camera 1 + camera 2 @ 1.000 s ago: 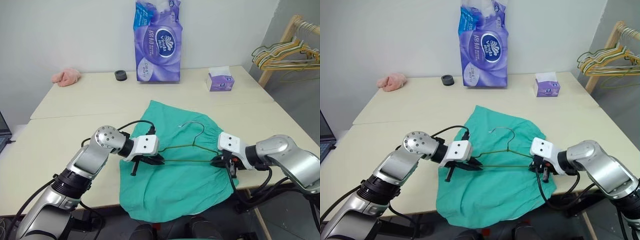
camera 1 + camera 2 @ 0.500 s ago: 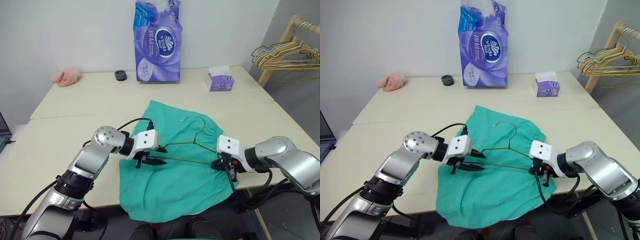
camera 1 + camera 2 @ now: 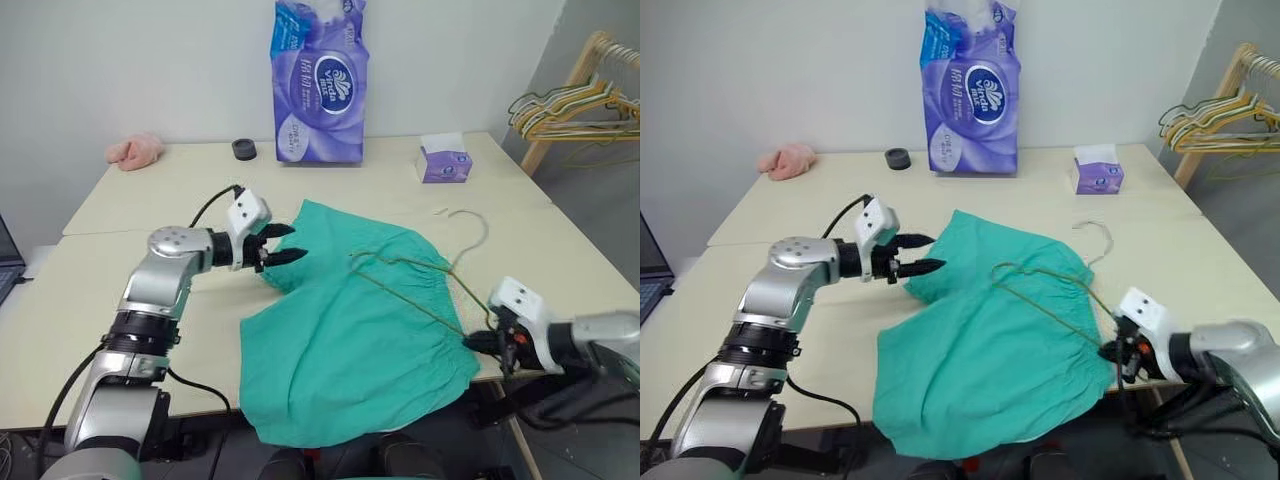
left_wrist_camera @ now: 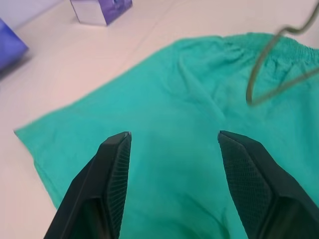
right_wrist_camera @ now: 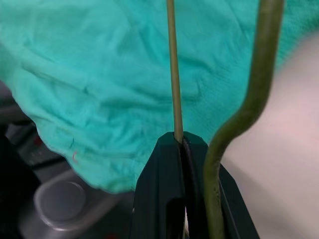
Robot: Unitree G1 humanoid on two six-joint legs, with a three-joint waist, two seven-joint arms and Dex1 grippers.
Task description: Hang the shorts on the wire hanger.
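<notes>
The teal shorts (image 3: 350, 340) lie spread on the table, their near part hanging over the front edge. On their waistband side rests the wire hanger (image 3: 420, 305), its hook (image 3: 470, 225) reaching past the cloth over bare table. My right gripper (image 3: 475, 342) is shut on the hanger's near corner at the table's front right; the right wrist view shows the wire (image 5: 172, 64) pinched between the fingertips. My left gripper (image 3: 294, 243) stands open at the shorts' far left corner, nothing between its fingers (image 4: 117, 164), the cloth (image 4: 164, 99) just beyond them.
A tall purple tissue pack (image 3: 318, 80), a black ring (image 3: 243, 149), a pink cloth (image 3: 135, 150) and a small tissue box (image 3: 441, 160) line the table's far side. A wooden rack with several hangers (image 3: 575, 100) stands beyond the right edge.
My left gripper let go of the hanger's left end, opened, and moved away to the shorts' far left corner. My right gripper drew the hanger to the right, swinging its hook off the cloth.
</notes>
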